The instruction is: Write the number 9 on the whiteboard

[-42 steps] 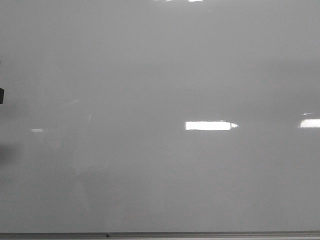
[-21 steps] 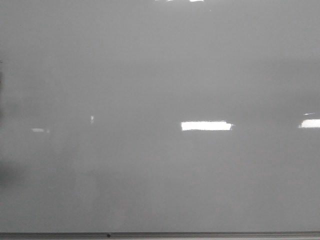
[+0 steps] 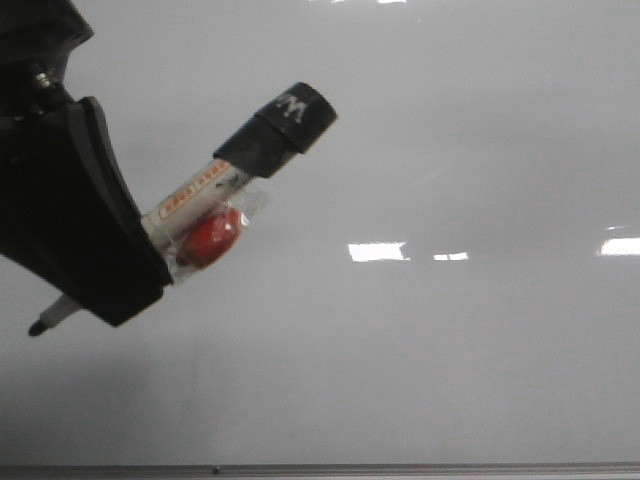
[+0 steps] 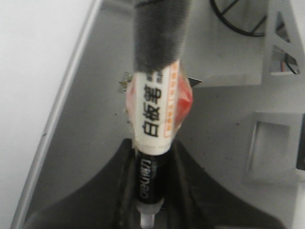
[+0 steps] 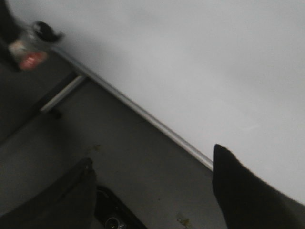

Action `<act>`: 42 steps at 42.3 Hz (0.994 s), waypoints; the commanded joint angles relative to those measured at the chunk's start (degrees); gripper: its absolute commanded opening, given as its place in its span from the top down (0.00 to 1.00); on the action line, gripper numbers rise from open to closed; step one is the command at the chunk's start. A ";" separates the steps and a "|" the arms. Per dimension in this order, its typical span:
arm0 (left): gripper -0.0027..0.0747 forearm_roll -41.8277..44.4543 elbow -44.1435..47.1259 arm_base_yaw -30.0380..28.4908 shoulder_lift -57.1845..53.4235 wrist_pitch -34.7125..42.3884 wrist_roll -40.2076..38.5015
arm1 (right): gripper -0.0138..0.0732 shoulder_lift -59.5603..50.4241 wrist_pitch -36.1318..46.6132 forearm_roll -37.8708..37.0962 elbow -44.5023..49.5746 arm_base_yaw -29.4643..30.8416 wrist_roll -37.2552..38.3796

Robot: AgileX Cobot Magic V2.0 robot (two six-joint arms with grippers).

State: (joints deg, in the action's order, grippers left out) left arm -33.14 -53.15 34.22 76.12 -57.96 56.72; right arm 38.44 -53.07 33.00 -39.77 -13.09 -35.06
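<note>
Nearest: my left hand (image 3: 75, 265), clamped on a whiteboard marker (image 3: 215, 185), cap on its rear end, tip bare and pointing down-left. My right hand (image 5: 152, 191) hangs wide, holding nothing. Beyond: the whiteboard (image 3: 450, 130), unmarked; the number 9 remains entirely unwritten.

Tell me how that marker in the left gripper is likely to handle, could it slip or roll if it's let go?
The marker looks like a stiff, light plastic barrel, so it should not bend under the left gripper. Its round, smooth body would probably roll if set down loose. The red lump taped to its side may limit rolling. It sticks out far from the gripper, so pressing the tip on the whiteboard could twist it.
</note>
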 commanded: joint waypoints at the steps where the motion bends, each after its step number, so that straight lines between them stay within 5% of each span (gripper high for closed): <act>1: 0.97 -3.15 -1.85 2.56 -1.81 -1.43 2.05 | 0.22 3.55 -1.69 9.66 -3.74 -2.39 -8.90; 11: 0.97 -3.15 -1.85 4.50 -1.81 -1.69 2.99 | 0.22 14.39 -4.56 17.18 -9.26 -8.89 -16.91; 31: 0.97 -3.24 -1.85 4.50 -1.81 -1.69 3.12 | 0.22 33.32 -1.85 17.78 -18.32 -21.92 -20.04; 42: 0.97 -3.38 -1.85 4.50 -1.90 -1.69 3.12 | 0.23 37.18 0.11 17.96 -18.32 -23.57 -20.30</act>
State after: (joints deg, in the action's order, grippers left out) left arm -33.51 -53.15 38.30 76.12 -59.68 59.81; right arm 76.63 -54.29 47.65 -56.11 -36.47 -54.53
